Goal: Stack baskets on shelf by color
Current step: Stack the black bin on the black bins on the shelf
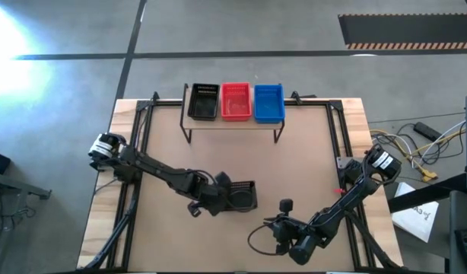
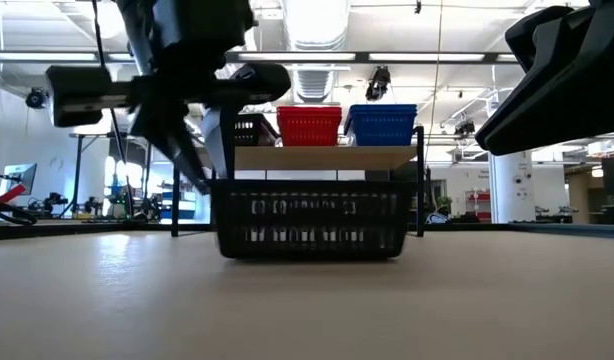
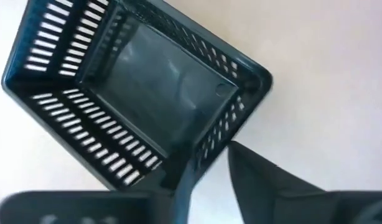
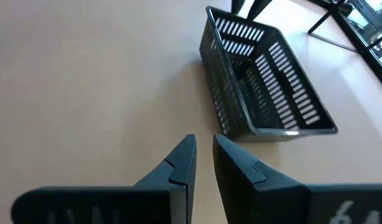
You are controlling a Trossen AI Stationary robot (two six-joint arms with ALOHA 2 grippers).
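A black basket (image 1: 243,195) (image 2: 309,220) stands upright on its bottom on the tabletop, in front of the shelf (image 1: 233,124). On the shelf sit a black basket (image 1: 203,101), a red one (image 1: 236,101) and a blue one (image 1: 268,103), side by side. My left gripper (image 3: 209,155) is at the left end of the basket on the table, closing on its end wall. My right gripper (image 4: 203,149) hovers near the table's front right, pointing at that basket (image 4: 265,81); there is a narrow gap between its fingers and nothing in it. My left gripper has the black basket's short end wall (image 3: 206,146), close to a corner, between its fingers, with one finger inside the basket and one finger (image 3: 259,177) outside. The fingers come slanting down from the table's left. The basket sits level with its bottom on the table.
The shelf's thin black legs (image 1: 186,137) stand at the far middle of the table. A black frame (image 1: 336,129) runs around the tabletop. Bare tabletop lies between the shelf and the basket on the table. Cables and papers (image 1: 416,209) lie on the floor to the right.
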